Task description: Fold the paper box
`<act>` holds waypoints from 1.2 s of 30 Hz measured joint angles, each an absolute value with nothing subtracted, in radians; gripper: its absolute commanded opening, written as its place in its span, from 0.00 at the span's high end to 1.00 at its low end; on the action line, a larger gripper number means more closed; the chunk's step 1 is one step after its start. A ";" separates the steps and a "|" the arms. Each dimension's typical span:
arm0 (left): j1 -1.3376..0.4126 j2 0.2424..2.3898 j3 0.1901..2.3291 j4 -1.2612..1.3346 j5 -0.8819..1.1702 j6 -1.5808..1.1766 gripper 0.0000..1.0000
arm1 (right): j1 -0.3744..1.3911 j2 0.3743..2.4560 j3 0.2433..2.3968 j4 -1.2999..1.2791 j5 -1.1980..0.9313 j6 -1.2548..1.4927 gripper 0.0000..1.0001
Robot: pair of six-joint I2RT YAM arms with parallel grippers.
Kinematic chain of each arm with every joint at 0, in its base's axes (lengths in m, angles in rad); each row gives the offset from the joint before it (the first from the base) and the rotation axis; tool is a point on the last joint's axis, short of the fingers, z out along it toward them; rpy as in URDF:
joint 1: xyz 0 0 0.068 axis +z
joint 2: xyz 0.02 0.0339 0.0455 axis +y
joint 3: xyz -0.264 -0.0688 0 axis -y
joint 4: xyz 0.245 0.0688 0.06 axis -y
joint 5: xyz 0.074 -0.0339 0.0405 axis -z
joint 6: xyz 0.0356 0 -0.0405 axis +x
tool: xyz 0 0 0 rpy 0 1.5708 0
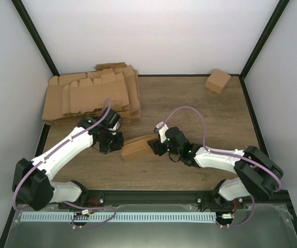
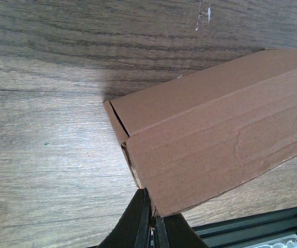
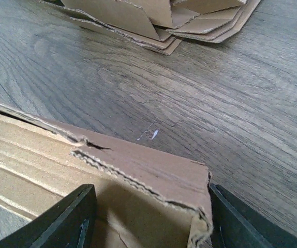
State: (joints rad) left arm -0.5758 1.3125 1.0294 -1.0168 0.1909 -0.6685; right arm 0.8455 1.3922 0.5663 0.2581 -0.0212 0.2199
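Observation:
The paper box (image 1: 136, 148) lies on the wooden table between my two arms as a part-folded oblong of brown cardboard. In the left wrist view, my left gripper (image 2: 151, 219) is shut on a thin edge at the near corner of the paper box (image 2: 216, 134). My left gripper (image 1: 115, 143) sits at the box's left end. My right gripper (image 1: 157, 146) is at the opposite, open end. There its fingers (image 3: 68, 217) stand wide apart astride the ragged end of the paper box (image 3: 148, 170). The right-hand finger is against the outer wall. The other sits over the shadowed inside.
A thick pile of flat cardboard blanks (image 1: 91, 95) lies at the back left, and its edge shows in the right wrist view (image 3: 164, 20). A small cube-like carton (image 1: 217, 80) sits at the back right corner. White walls enclose the table. A black rail (image 2: 252, 227) runs along the near edge.

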 measured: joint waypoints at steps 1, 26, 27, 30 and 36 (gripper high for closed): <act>-0.576 1.308 1.025 -1.015 0.191 -0.669 0.96 | 0.846 1.393 0.566 0.258 -0.021 0.219 0.40; -0.638 1.217 0.892 -0.883 0.120 -0.717 0.96 | 0.846 1.401 0.586 0.237 -0.019 0.219 0.39; -0.648 1.221 0.893 -0.884 0.107 -0.722 0.96 | 0.846 1.401 0.589 0.232 -0.019 0.219 0.39; -0.674 1.228 0.894 -0.886 0.074 -0.732 0.96 | 0.846 1.396 0.594 0.214 -0.020 0.219 0.34; -0.709 1.228 0.882 -0.858 0.019 -0.761 0.96 | 0.847 1.321 0.594 0.115 -0.060 0.218 0.22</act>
